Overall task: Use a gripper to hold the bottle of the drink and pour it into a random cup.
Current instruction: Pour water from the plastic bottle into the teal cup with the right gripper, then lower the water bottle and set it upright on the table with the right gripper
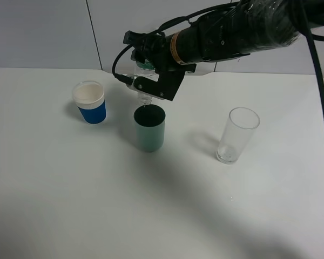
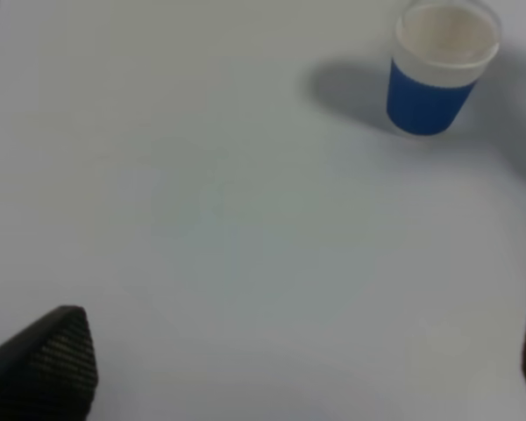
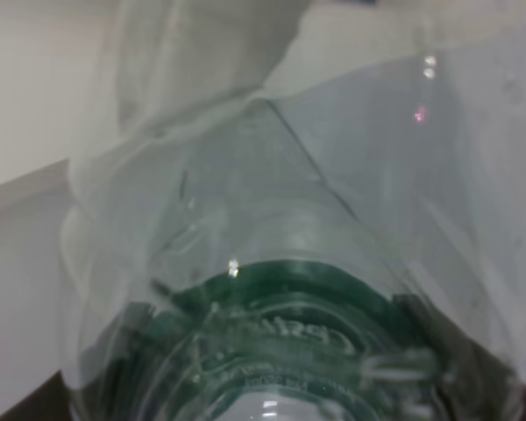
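Glass [image 1: 237, 135], seemingly paper cup [image 1: 90, 102] flanking tumbler [image 1: 149, 132]

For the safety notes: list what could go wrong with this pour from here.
1. The bottle is tipped neck-down near the far rim of the teal cup; a small drift could send drink onto the table.
2. The right gripper hangs close above that cup, so lowering or swinging may knock it over.
3. The bottle's plastic looks creased in the wrist view; the grip might slip.
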Robot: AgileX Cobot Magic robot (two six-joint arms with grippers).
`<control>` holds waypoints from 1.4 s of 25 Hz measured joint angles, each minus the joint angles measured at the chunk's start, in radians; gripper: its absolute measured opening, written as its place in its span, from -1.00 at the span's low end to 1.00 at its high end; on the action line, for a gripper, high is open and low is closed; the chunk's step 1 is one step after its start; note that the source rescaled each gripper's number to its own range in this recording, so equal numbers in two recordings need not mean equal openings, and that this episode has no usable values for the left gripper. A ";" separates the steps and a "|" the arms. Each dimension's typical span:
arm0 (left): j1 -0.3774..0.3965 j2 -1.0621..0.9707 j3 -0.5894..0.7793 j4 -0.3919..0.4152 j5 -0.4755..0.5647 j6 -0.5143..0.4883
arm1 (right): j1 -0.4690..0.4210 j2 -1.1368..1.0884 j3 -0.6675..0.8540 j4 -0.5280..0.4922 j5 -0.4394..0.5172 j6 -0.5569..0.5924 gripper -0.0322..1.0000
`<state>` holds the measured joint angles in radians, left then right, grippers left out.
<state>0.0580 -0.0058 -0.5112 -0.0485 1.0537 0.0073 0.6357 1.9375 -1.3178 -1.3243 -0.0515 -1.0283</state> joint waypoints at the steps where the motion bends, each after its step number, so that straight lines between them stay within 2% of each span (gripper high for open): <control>1: 0.000 0.000 0.000 0.000 0.000 0.000 | 0.000 0.000 0.000 0.012 0.001 0.017 -0.94; 4: 0.000 0.000 0.000 0.000 0.000 0.000 | 0.000 0.000 0.000 0.043 0.001 0.144 -0.94; 7: 0.000 0.000 0.000 0.000 0.000 0.000 | -0.009 -0.001 0.000 0.077 -0.012 0.363 -0.94; 19: 0.000 0.000 0.000 0.000 0.000 0.000 | -0.140 -0.104 0.000 0.096 -0.098 1.516 -0.94; 23: 0.000 0.000 0.000 0.000 0.000 0.000 | -0.212 -0.143 0.030 0.124 -0.181 1.760 -0.94; 26: 0.000 0.000 0.000 0.000 0.000 0.000 | -0.266 -0.164 0.076 0.172 -0.280 1.814 -0.94; 29: 0.000 0.000 0.000 0.000 0.000 0.000 | -0.316 -0.175 0.136 0.222 -0.379 1.813 -0.94; 32: 0.000 0.000 0.000 0.000 0.000 0.000 | -0.361 -0.178 0.201 0.268 -0.451 1.777 -0.94; 35: 0.000 0.000 0.000 0.000 0.000 0.000 | -0.394 -0.179 0.260 0.320 -0.470 1.697 -0.94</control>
<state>0.0580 -0.0058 -0.5112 -0.0485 1.0537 0.0073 0.2413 1.7588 -1.0578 -1.0043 -0.5212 0.6691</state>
